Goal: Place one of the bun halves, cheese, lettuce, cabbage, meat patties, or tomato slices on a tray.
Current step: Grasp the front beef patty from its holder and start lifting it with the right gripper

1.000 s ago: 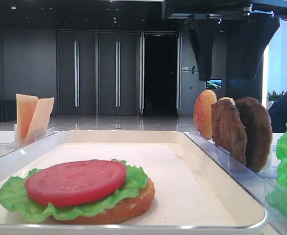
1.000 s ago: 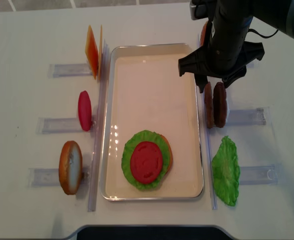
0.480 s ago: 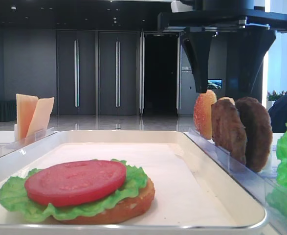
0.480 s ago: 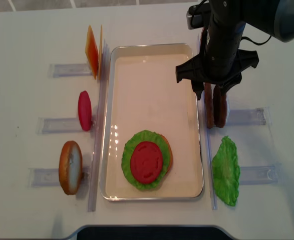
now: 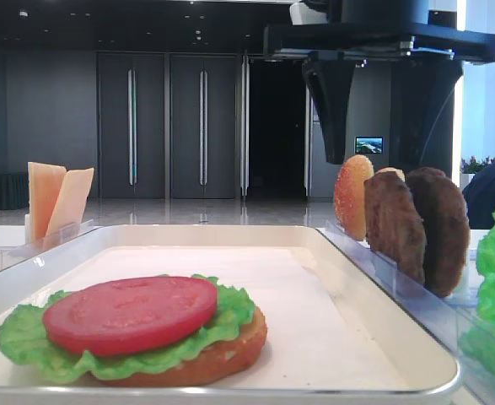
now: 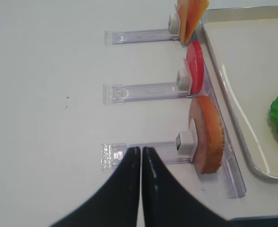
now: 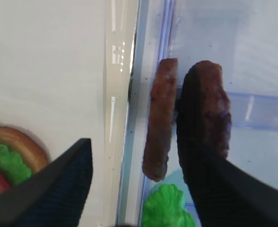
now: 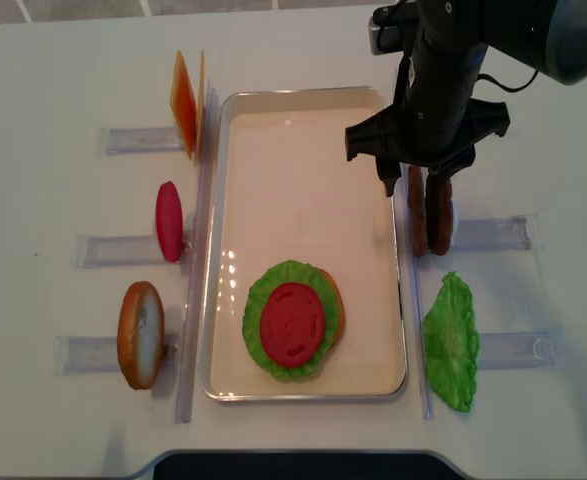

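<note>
My right gripper (image 8: 416, 178) hangs open over the two meat patties (image 8: 428, 215), which stand on edge in a rack right of the tray (image 8: 303, 92). In the right wrist view the left patty (image 7: 160, 118) lies between the fingers and the right finger overlaps the other patty (image 7: 217, 109). Nothing is gripped. On the tray a bun half, lettuce and a tomato slice (image 8: 293, 322) lie stacked. My left gripper (image 6: 141, 149) is shut and empty over the table, near a racked bun half (image 6: 206, 135). Cabbage is out of view.
Left of the tray stand racks with cheese (image 8: 185, 100), a tomato slice (image 8: 169, 220) and a bun half (image 8: 140, 335). On the right, a lettuce leaf (image 8: 451, 340) sits in front of the patties and another bun half (image 5: 352, 196) behind them.
My right gripper has come down over the meat patties and shifted a little to the left, still open. The left gripper stays shut.
</note>
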